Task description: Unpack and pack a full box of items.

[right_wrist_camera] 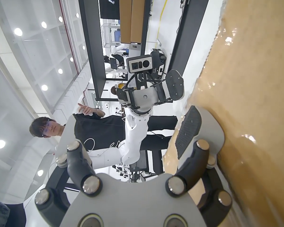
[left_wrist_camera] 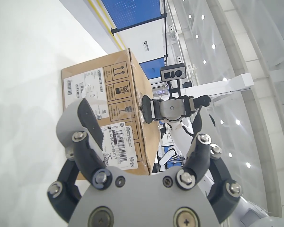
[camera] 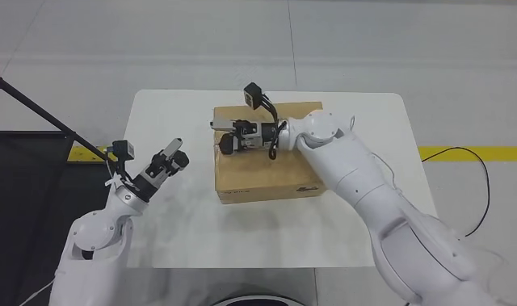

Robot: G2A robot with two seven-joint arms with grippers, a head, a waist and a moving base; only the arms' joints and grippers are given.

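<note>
A shut cardboard box (camera: 266, 165), sealed with clear tape, stands at the middle of the white table (camera: 363, 120). In the left wrist view its side (left_wrist_camera: 118, 88) carries labels and barcodes. My right gripper (camera: 229, 139) lies over the box's top near its left edge, open and holding nothing. One of its pads (right_wrist_camera: 188, 128) rests close against the taped cardboard (right_wrist_camera: 250, 90). My left gripper (camera: 174, 157) hovers above the table left of the box, open and empty, pointing at the labelled side. In the left wrist view, the left gripper (left_wrist_camera: 144, 128) frames the right gripper (left_wrist_camera: 172, 108) at the box's top edge.
Bare table surface (camera: 178, 225) lies to the left, front and right (camera: 371, 161) of the box. A black stand with dark cloth (camera: 32, 177) sits off the table's left edge. A cable (camera: 477, 185) trails on the floor at the right.
</note>
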